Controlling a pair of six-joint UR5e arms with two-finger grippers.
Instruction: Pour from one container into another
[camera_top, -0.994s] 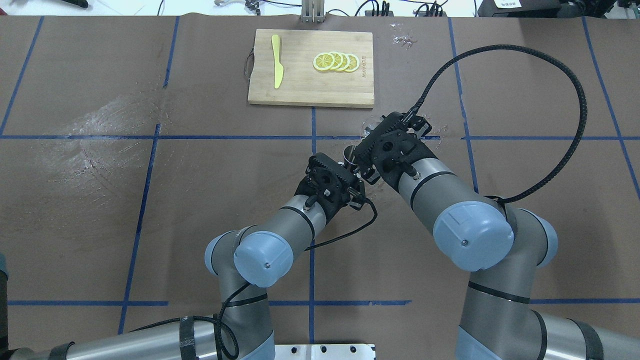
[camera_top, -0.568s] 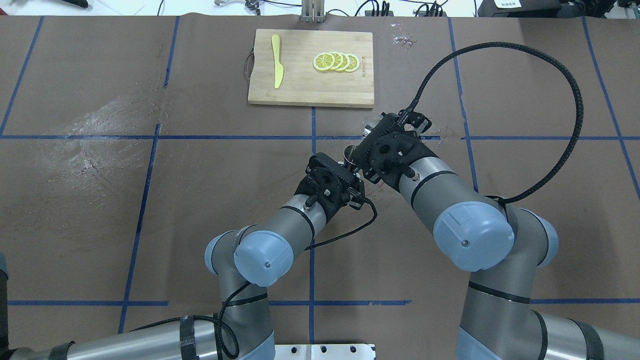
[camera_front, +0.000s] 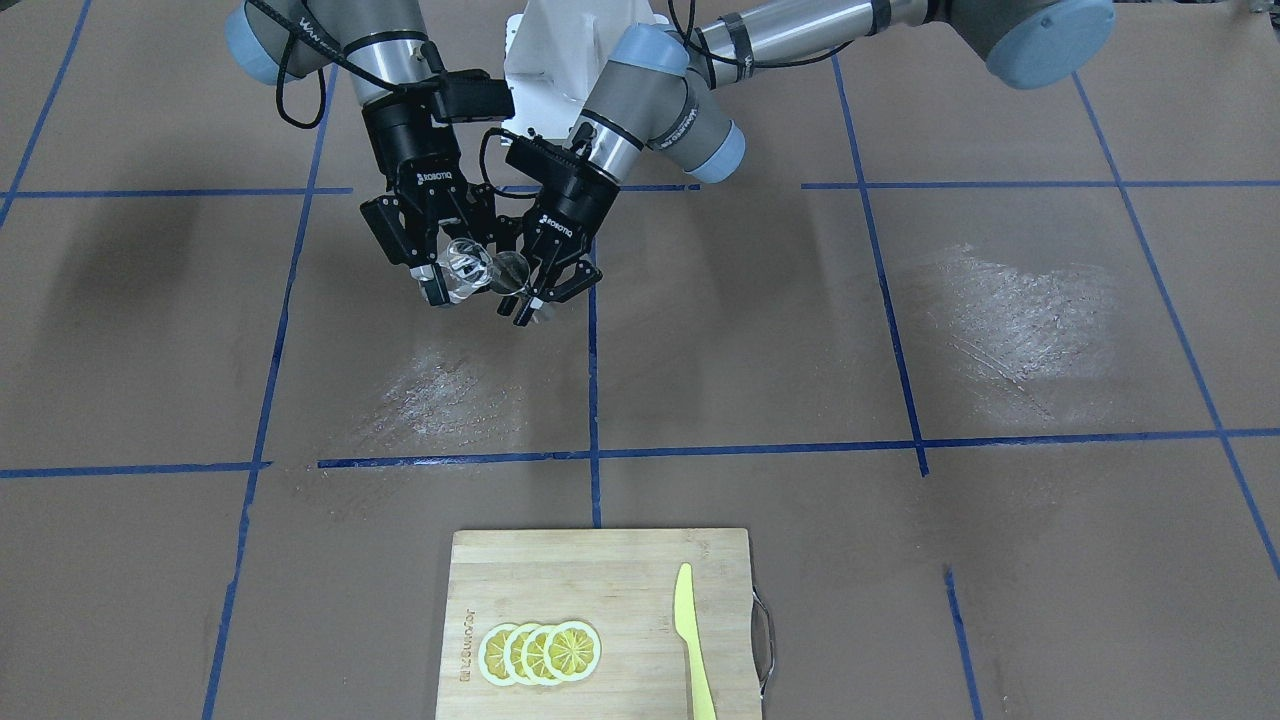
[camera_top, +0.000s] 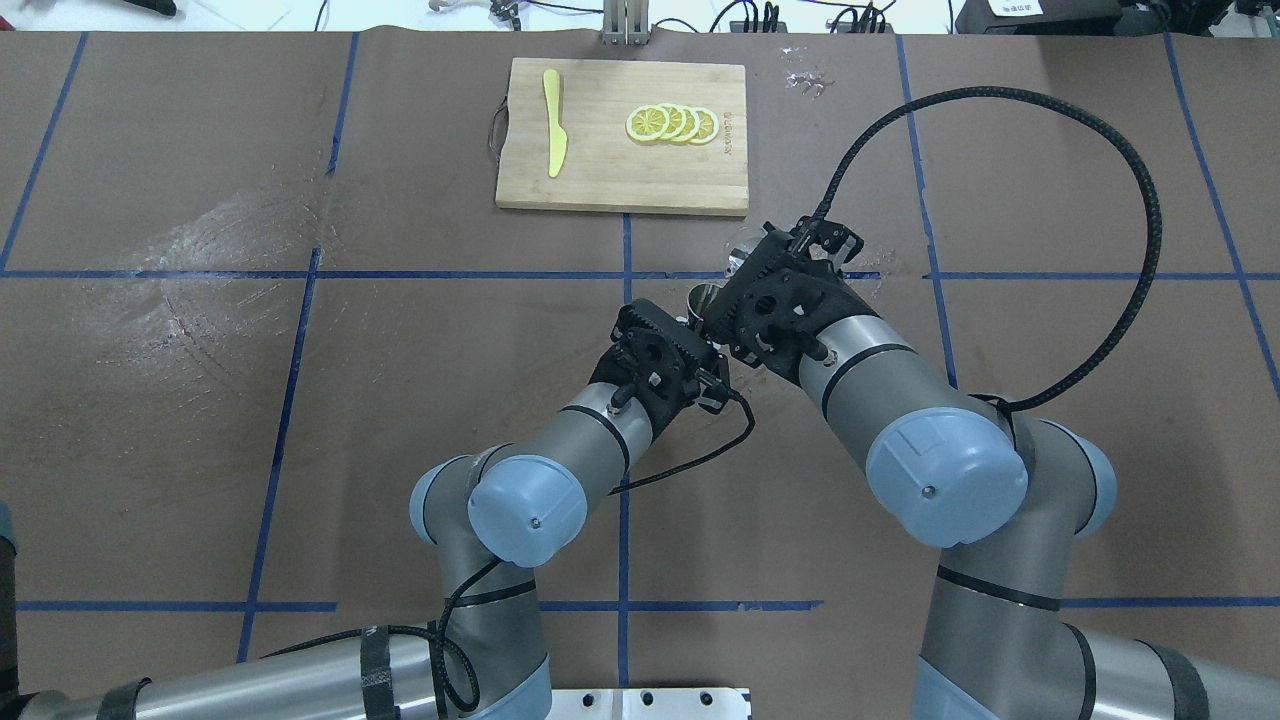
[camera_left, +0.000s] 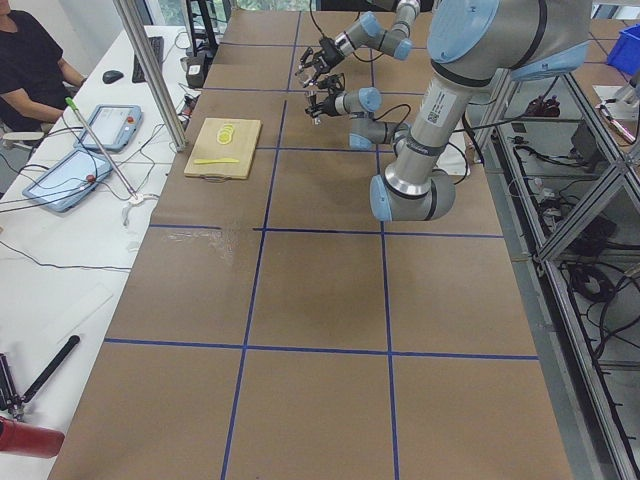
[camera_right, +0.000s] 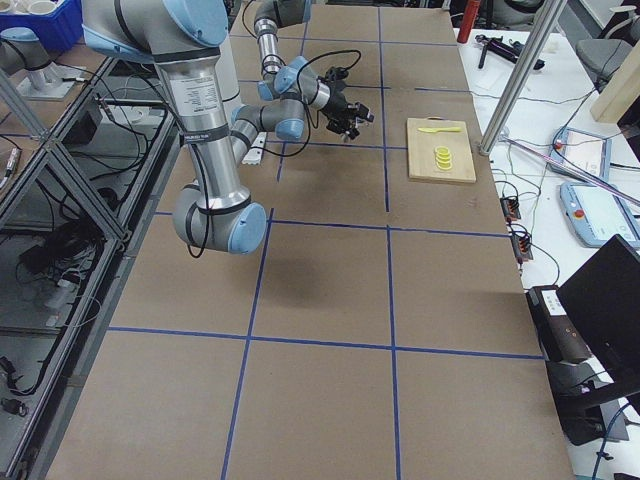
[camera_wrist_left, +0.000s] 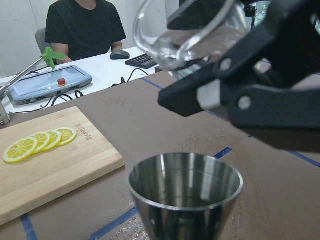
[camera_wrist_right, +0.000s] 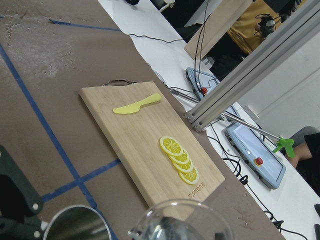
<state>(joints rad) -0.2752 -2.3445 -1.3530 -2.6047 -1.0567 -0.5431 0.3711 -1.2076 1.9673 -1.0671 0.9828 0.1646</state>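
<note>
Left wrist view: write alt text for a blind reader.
A tilted clear glass tumbler, held by the right gripper, hangs above the open steel jigger. Behind left, lemon slices lie on a wooden cutting board.

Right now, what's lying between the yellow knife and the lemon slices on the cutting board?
Nothing: only bare wood of the cutting board separates the yellow knife from the lemon slices, clearest in the overhead view.

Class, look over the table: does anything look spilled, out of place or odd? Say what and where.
Yes. Two whitish streaky smears on the brown table cover: a smaller smear near the middle, a larger smear on the robot's left side. They look like wiped or dried spills. Nothing else stands out.
</note>
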